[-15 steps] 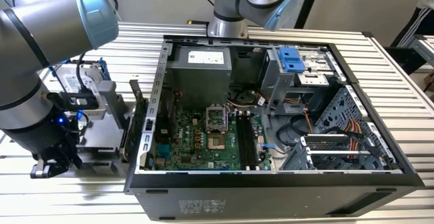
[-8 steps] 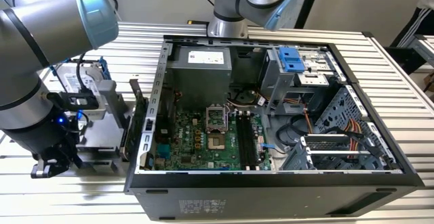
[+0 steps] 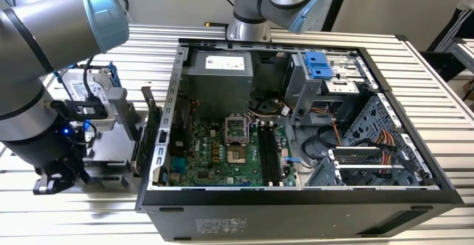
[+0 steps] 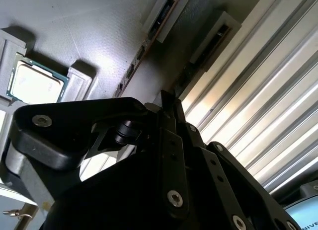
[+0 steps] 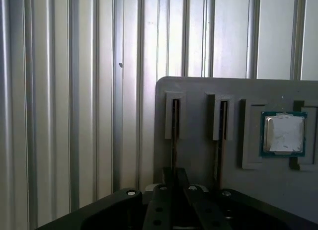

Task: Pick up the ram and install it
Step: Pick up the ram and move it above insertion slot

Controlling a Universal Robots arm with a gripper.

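Two rams stand slotted in the grey holder (image 5: pixel 198 93) on the ribbed table (image 5: pixel 74 91).

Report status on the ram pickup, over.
Pincer low at grey holder, lined up on one ram stick. Stick seated in its slot, second stick and processor alongside. No obstruction seen.

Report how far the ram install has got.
Done: nothing yet; the motherboard's long slots look bare. In hand: the gripper hangs over the grey holder, lined up with the ram standing edge-on in its slot; whether it grips is unclear. Left: lifting the ram out and seating it in the case.
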